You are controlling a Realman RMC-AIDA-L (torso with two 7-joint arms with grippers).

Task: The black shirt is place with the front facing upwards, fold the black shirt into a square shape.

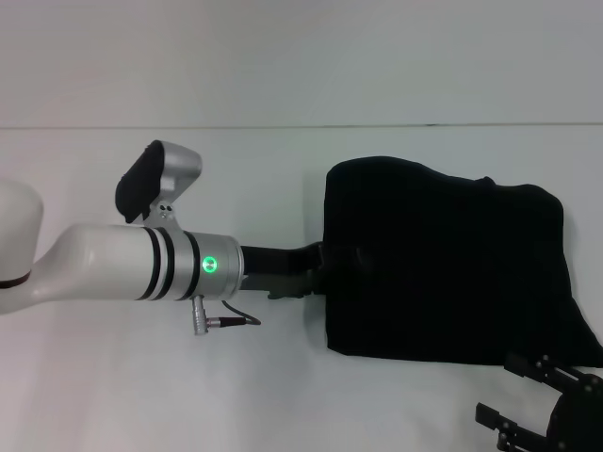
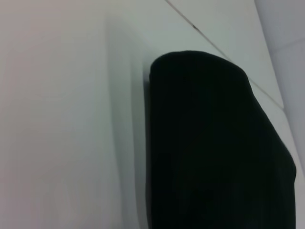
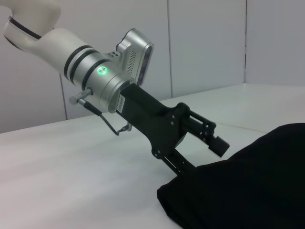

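Note:
The black shirt (image 1: 443, 264) lies folded in a rough rectangle on the white table, right of centre. No lettering or label shows. It also shows in the left wrist view (image 2: 214, 152) and the right wrist view (image 3: 248, 186). My left gripper (image 1: 344, 264) is at the shirt's left edge. In the right wrist view the left gripper (image 3: 208, 157) is open: its lower finger meets the cloth's edge and its upper finger stands apart above the cloth. My right gripper (image 1: 516, 394) is open and empty at the near right, just in front of the shirt's near right corner.
The white table (image 1: 141, 377) stretches bare to the left of and in front of the shirt. Its far edge meets a white wall (image 1: 301, 56). The shirt's right side reaches the picture's right border in the head view.

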